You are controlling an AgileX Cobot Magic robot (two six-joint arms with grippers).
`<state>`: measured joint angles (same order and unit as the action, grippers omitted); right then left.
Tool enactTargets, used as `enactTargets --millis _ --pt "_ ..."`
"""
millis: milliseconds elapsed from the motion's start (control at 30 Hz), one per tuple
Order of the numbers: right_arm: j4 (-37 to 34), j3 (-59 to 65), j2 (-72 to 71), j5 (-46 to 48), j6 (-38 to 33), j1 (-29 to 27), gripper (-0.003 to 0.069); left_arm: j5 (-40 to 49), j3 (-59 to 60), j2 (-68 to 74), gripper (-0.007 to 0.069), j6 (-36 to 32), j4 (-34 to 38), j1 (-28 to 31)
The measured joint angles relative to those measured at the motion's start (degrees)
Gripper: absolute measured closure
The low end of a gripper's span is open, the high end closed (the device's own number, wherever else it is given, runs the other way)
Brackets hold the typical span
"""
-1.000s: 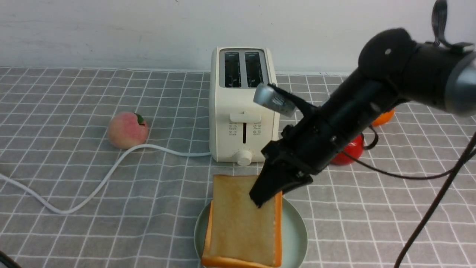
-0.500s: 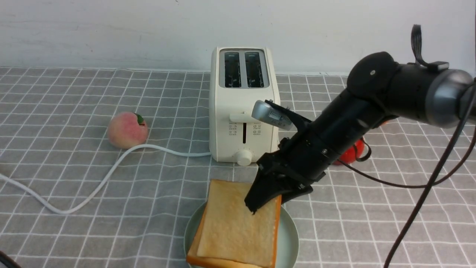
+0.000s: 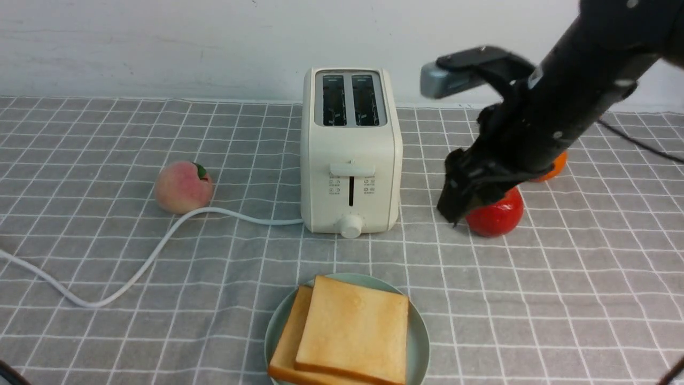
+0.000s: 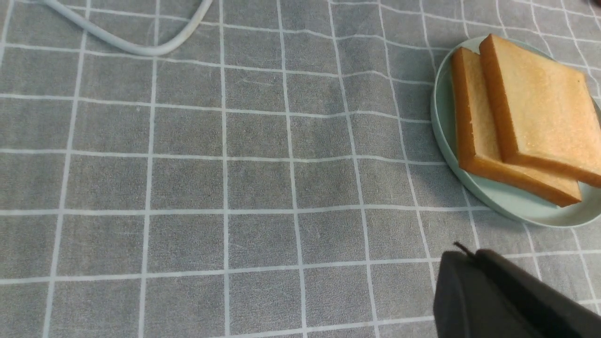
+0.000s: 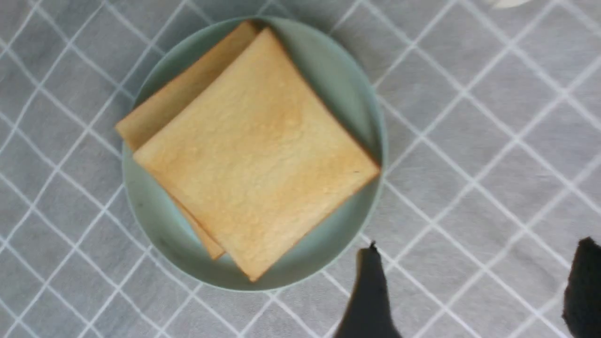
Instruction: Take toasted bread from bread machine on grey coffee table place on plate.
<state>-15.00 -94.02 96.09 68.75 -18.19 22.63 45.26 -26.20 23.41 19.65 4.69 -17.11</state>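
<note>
Toasted bread [image 3: 352, 329], two square golden slices, on round plate [image 3: 419, 342]

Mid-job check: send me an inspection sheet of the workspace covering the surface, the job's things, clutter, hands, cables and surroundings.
Surface: grey coffee table, checked cloth lying flat.
Job's things: toasted bread, two slices stacked offset on the plate; bread machine upright, both slots empty.
Clutter: peach to the bread machine's left; red fruit and orange to its right.
Hands: right hand open, holding nothing, raised near the red fruit; left hand shut, empty, over cloth beside the plate.
Cables: white cord runs left from the bread machine; dark cable behind the right arm.
Surroundings: white wall; nothing else seen.
</note>
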Motion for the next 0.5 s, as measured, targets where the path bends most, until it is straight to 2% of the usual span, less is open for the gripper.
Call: enactTargets --millis 133,267,333,500 --pt "5.33 -0.15 -11.8 0.74 7.95 0.0 0.0428 -1.59 0.0 0.0 0.0638 0.0 -0.02 0.0" --pt "8.25 -0.06 -21.36 0.93 14.76 0.0 0.0643 -3.98 0.0 0.0 0.0638 0.0 -0.02 0.0" --pt "9.75 1.04 -26.25 -0.13 17.84 0.0 0.0672 -5.12 0.0 0.0 0.0638 0.0 -0.02 0.0" --pt "14.29 8.8 -38.5 -5.61 20.07 0.0 0.0666 -7.72 0.0 0.0 0.0638 0.0 -0.02 0.0"
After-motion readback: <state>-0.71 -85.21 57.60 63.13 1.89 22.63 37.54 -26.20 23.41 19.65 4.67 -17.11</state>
